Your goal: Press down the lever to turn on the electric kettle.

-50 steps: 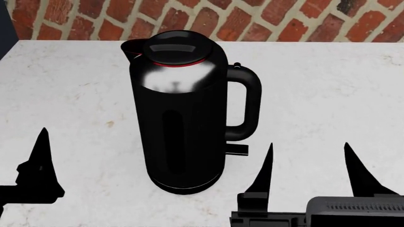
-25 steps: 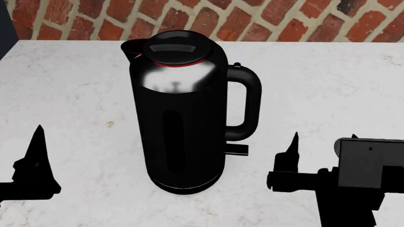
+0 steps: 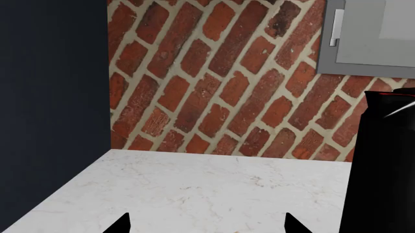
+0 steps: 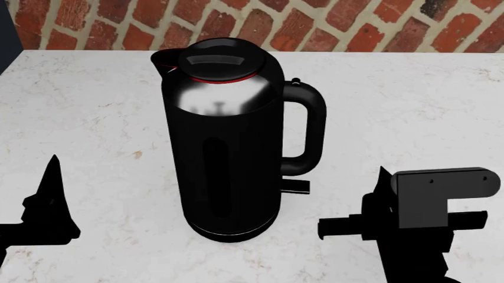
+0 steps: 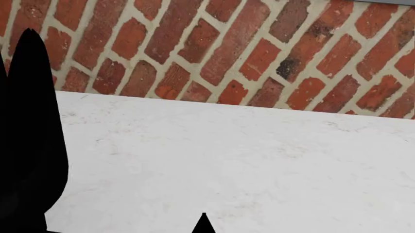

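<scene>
Backing white marble counter (image 4: 409, 100), brick wall (image 4: 331, 23)

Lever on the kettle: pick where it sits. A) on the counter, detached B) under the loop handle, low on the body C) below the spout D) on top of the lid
B: the lever juts from the electric kettle just beneath its loop handle.

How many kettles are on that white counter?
1. The black kettle stands in the middle of the counter, in front of the brick wall; nothing seems to hide another.
</scene>
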